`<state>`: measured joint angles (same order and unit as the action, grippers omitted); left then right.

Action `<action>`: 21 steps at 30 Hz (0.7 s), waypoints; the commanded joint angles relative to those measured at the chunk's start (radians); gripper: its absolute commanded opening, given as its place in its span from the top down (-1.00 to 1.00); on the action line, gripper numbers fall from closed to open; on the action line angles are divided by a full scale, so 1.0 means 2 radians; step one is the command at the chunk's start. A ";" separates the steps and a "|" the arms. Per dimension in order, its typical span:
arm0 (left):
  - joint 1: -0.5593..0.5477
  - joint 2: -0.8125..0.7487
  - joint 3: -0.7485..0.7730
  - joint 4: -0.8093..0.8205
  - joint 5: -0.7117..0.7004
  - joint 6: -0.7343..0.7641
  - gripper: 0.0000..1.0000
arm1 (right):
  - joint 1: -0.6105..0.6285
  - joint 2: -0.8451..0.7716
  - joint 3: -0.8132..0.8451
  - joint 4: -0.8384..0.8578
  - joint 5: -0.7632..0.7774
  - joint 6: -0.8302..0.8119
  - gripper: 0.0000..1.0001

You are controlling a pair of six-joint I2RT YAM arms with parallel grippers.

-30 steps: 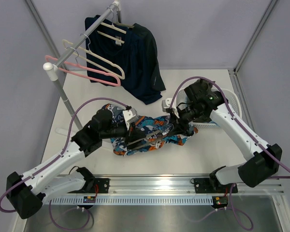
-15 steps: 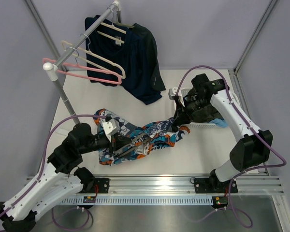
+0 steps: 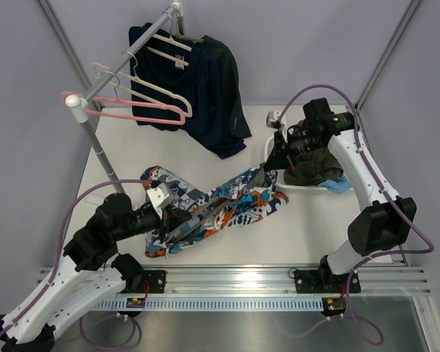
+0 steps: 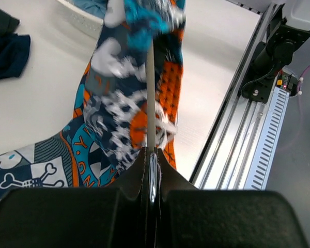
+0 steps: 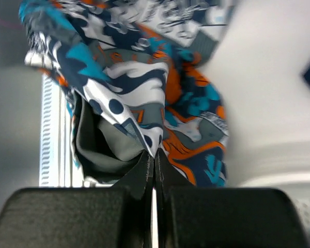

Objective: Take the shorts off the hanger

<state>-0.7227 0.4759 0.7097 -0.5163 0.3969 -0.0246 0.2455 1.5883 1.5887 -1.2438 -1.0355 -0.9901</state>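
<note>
White worktop (image 3: 308, 227): your shorts (image 3: 220, 209) stretch over its middle. Your left gripper (image 3: 174, 215) is clamped tight on the hanger (image 4: 150, 98); your right gripper (image 3: 273, 166), toward the right edge, pinches the shorts' fabric.

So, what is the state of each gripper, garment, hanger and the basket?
left gripper: shut on the hanger.
right gripper: shut on the shorts.
shorts: stretched between both grippers, hanger bar inside.
hanger: held, partly covered by cloth.
basket: holds dark clothes.
pink hanger: empty, on the rail.
dark shirt: hanging from the rail.
</note>
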 commanded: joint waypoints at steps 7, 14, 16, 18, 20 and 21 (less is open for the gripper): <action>-0.001 -0.044 0.016 -0.034 -0.040 -0.016 1.00 | -0.098 0.011 0.010 0.176 0.012 0.180 1.00; -0.001 -0.033 0.019 0.019 -0.044 -0.018 1.00 | -0.092 0.017 -0.020 0.183 0.023 0.182 1.00; -0.001 -0.019 0.019 0.070 -0.059 -0.021 1.00 | -0.062 0.010 -0.028 0.151 0.015 0.129 1.00; -0.001 0.003 0.007 0.132 -0.070 -0.041 1.00 | -0.029 0.000 -0.041 0.125 0.010 0.100 1.00; -0.001 0.030 -0.010 0.230 -0.080 -0.056 1.00 | 0.020 -0.013 -0.078 0.136 0.002 0.109 1.00; -0.001 0.046 -0.014 0.260 -0.083 -0.069 1.00 | 0.034 -0.019 -0.091 0.168 0.005 0.139 1.00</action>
<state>-0.7227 0.4973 0.7010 -0.3351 0.2852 -0.0917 0.2035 1.6104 1.4689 -0.9356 -1.0054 -0.7109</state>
